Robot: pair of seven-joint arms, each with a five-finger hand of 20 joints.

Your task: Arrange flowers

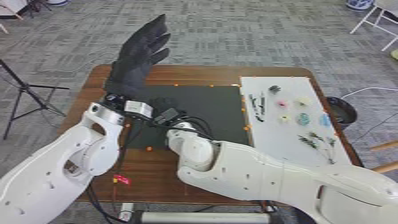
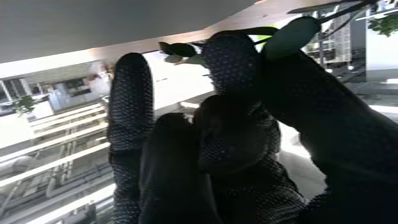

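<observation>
- R hand [image 2: 238, 145]: thumb + finger were clamped on leafy stem [image 2: 290, 37], leaves right at the tips.
- L hand [image 1: 136, 62]: fingers straight, up in air, held nothing; R wrist [image 1: 169, 119] was close by it.
- Rest of task's stuff was well apart from R hand, off to robot's R: blooms [image 1: 303, 100] & loose sprigs [image 1: 310, 142] on white sheet [image 1: 271, 142], on tabletop [image 1: 209, 75].
- Risk 1: hands might've bumped, b/c L hand sat so near R wrist; could've knocked stem loose.
- Risk 2: stem might've swiveled or slid, b/c pinch looked narrow & leaves prob. slick.
- Risk 3: leaves might've torn or creased if squeezed harder.
- Vase: couldn't tell where; placing stem blind risked a miss.
</observation>
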